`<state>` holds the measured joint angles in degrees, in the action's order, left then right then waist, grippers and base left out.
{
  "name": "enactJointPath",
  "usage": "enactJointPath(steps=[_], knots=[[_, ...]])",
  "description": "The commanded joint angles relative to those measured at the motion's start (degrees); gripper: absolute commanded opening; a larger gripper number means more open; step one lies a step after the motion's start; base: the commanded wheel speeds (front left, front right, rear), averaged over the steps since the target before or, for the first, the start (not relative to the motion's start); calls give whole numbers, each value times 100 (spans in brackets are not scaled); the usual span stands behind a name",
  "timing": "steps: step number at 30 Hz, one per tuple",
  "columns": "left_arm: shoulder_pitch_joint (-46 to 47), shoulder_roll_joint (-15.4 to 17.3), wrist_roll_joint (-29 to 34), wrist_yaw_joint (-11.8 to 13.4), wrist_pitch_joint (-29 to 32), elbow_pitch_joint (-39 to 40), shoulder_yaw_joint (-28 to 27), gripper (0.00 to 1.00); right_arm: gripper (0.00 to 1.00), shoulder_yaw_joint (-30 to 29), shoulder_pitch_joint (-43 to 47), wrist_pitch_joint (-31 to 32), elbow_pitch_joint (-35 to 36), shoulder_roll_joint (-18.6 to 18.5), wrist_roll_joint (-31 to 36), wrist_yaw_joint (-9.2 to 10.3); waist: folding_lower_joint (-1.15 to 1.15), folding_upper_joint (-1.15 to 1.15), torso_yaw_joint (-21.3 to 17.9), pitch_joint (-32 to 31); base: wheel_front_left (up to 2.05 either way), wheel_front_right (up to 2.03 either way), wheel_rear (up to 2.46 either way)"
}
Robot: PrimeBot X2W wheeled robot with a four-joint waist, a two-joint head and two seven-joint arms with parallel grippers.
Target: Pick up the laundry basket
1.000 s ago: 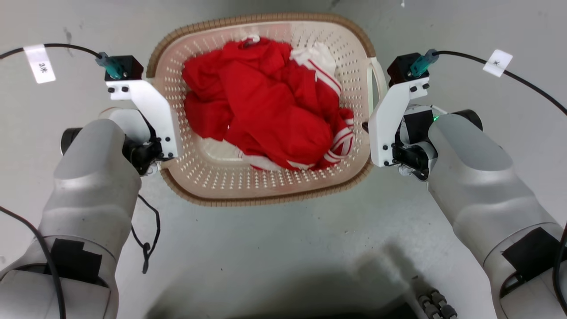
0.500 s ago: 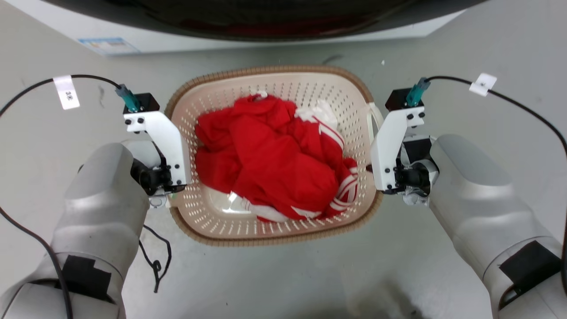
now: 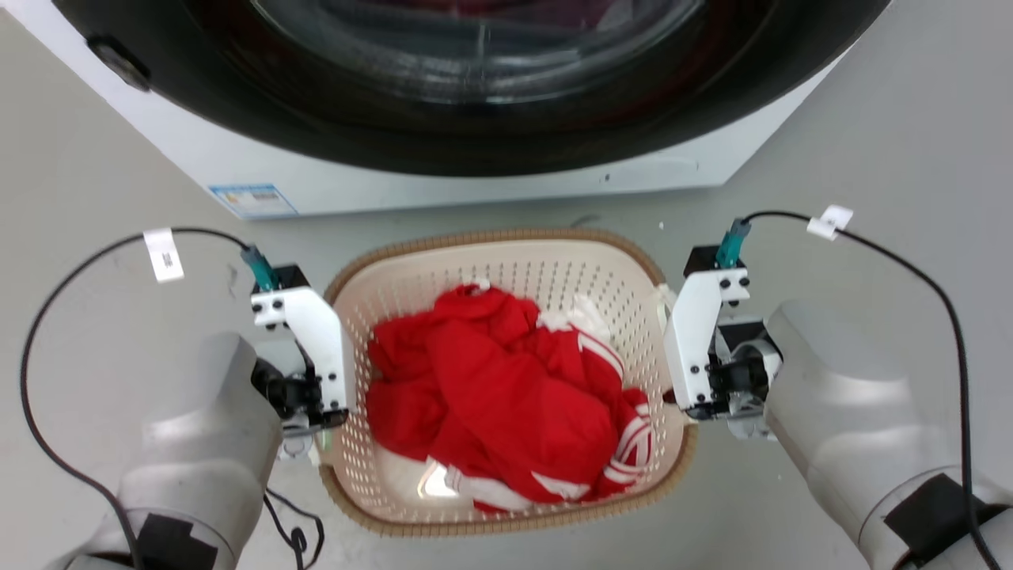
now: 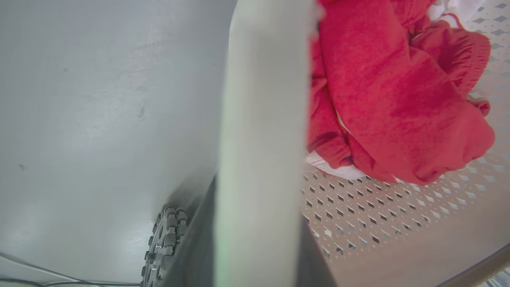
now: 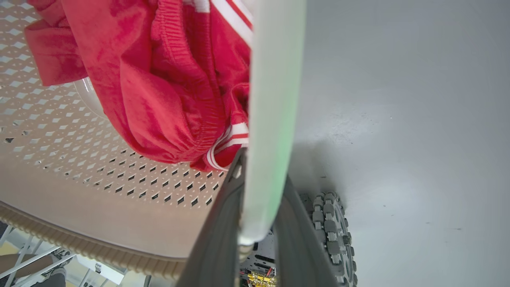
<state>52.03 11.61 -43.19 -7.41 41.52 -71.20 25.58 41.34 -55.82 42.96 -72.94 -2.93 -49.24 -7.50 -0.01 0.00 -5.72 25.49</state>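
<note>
The laundry basket [image 3: 506,273] is cream perforated plastic with a brown woven-look rim, and it hangs level between my two arms in the head view. Red clothes with white stripes [image 3: 506,396] fill it. My left gripper [image 3: 318,416] is at the basket's left side. In the left wrist view its dark fingers [image 4: 197,247] are shut on the white side handle [image 4: 259,119]. My right gripper [image 3: 684,396] is at the right side. In the right wrist view its fingers [image 5: 217,247] clamp the other white handle [image 5: 275,99].
A white washing machine [image 3: 475,186] with a large dark round door [image 3: 475,87] stands just beyond the basket. Grey floor lies all around. My base's knobbly wheels [image 4: 165,239] [image 5: 330,231] show below the handles. Black cables [image 3: 63,317] loop off both wrists.
The head camera has shifted, so the washing machine has come into view and the basket sits lower in the picture. Both grippers stay at the basket's sides.
</note>
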Motion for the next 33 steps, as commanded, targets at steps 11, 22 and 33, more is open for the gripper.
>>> enactJointPath(steps=[11,22,33], knots=[[-590,-67,-369,-13,478,-79,54,0,0,82,548,593,-54,8,-263,1,1,0,-14,-1194,0,0,0],[-1079,-85,-522,-14,642,-128,112,0,0,229,1051,924,-68,8,-422,1,1,0,-86,-1972,0,0,0],[-1542,-217,-749,-17,687,-145,110,0,0,356,1386,927,-72,10,-494,1,1,0,-83,-2491,0,0,0]])
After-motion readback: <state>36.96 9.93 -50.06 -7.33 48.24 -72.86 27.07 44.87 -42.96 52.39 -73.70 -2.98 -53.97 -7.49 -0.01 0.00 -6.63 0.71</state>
